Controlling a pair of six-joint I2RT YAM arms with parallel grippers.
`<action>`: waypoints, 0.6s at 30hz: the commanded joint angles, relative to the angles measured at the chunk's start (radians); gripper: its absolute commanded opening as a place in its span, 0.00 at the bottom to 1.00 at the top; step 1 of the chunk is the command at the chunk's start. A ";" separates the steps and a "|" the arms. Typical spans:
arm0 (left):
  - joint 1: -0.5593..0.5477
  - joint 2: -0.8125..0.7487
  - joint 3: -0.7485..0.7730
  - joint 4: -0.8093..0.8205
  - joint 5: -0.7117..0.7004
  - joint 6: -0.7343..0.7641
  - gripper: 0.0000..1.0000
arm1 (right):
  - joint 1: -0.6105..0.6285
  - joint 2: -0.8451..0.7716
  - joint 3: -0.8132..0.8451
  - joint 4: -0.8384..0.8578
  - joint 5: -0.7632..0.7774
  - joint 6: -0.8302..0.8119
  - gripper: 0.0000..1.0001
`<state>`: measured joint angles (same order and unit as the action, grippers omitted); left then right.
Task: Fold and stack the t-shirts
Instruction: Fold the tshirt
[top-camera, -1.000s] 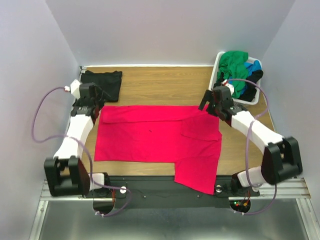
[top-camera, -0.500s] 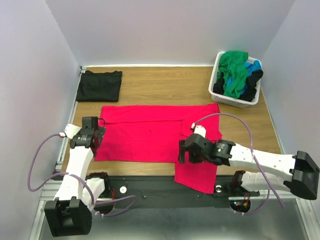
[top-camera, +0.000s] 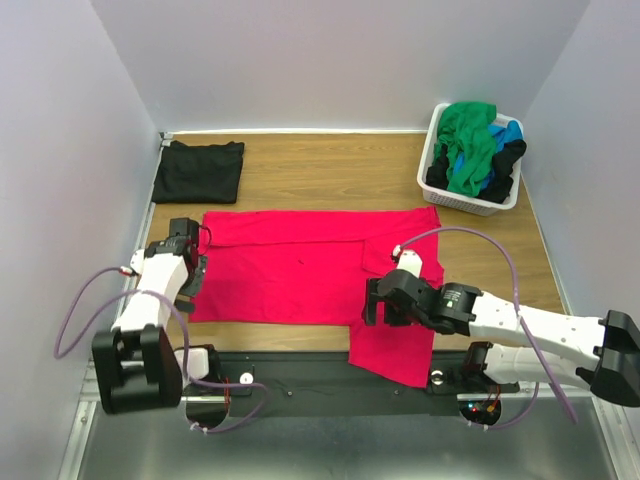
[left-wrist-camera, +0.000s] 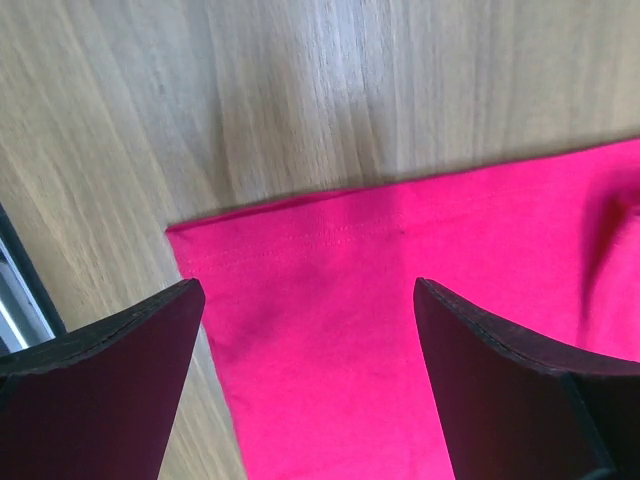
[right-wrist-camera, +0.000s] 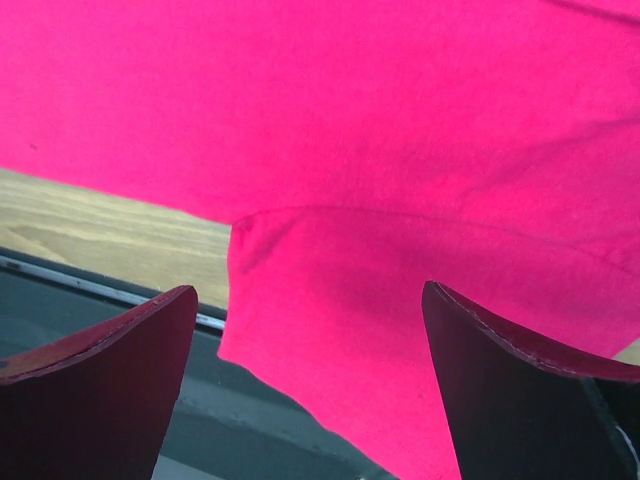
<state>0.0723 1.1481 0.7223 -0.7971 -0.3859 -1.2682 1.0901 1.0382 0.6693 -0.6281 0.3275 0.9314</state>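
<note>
The big pinkish-red t-shirt (top-camera: 300, 265) lies spread flat across the table, one part hanging over the near edge. My left gripper (top-camera: 190, 268) is open and empty, hovering over the shirt's left edge; its corner shows in the left wrist view (left-wrist-camera: 330, 330). My right gripper (top-camera: 375, 305) is open and empty above the shirt's near part by the table edge, which fills the right wrist view (right-wrist-camera: 400, 300). A folded black t-shirt (top-camera: 200, 170) lies at the far left. Green (top-camera: 468, 135), blue (top-camera: 505, 132) and black shirts are piled at the far right.
The white laundry basket (top-camera: 470, 203) holding the piled shirts stands at the far right corner. Bare wooden table (top-camera: 330, 170) lies behind the red shirt. The black front rail (top-camera: 300, 370) runs along the near edge under the hanging cloth.
The left gripper moved from the far left down to the shirt's left edge. The right gripper swung from beside the basket to the near edge over the hanging cloth.
</note>
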 joint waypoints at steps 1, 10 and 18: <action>0.014 0.183 0.034 -0.049 0.084 0.116 0.96 | 0.007 -0.036 -0.007 0.018 0.087 -0.016 1.00; 0.014 0.194 0.026 -0.056 0.082 0.052 0.74 | -0.027 0.051 0.024 0.065 0.067 -0.103 1.00; 0.014 0.226 0.046 -0.062 0.042 0.020 0.61 | -0.084 0.059 0.027 0.077 0.041 -0.129 1.00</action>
<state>0.0807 1.3731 0.7467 -0.8131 -0.2928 -1.2152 1.0256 1.1072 0.6704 -0.5926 0.3668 0.8276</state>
